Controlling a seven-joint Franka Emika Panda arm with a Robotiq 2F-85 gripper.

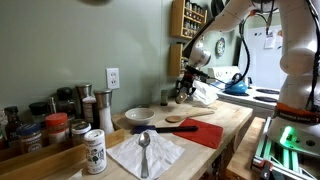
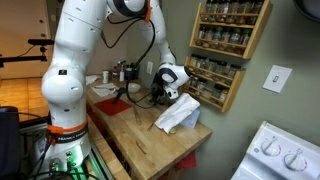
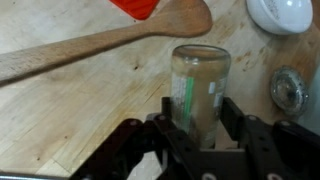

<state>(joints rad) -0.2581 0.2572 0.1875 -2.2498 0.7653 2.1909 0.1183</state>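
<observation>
1. A white robot arm (image 2: 75, 60) bends over a wooden kitchen bench (image 1: 238, 118). Its wrist is lowered at the far end, below a wall-hung spice rack (image 2: 232, 40).
2. At the near end of the bench a white napkin (image 1: 165, 156) carries a metal spoon (image 1: 145, 150), well apart from the arm's work.
3. In the wrist view, a wooden spoon (image 3: 95, 45) lies across the bench just beyond the gripper. A red cloth (image 3: 135, 6) sits by its bowl and a white bowl (image 3: 282, 12) is at the far right.
4. A clear glass jar (image 3: 200, 85) with a label stands out over bare wood. A second glass jar stands near it on the right.
5. The gripper (image 3: 198, 115) has its jaws closed on the jar, one finger pressed to each side.
6. As things stand, the jar has been grasped but not set down anywhere else. The pictures show that its base hangs clear of the wood.
</observation>
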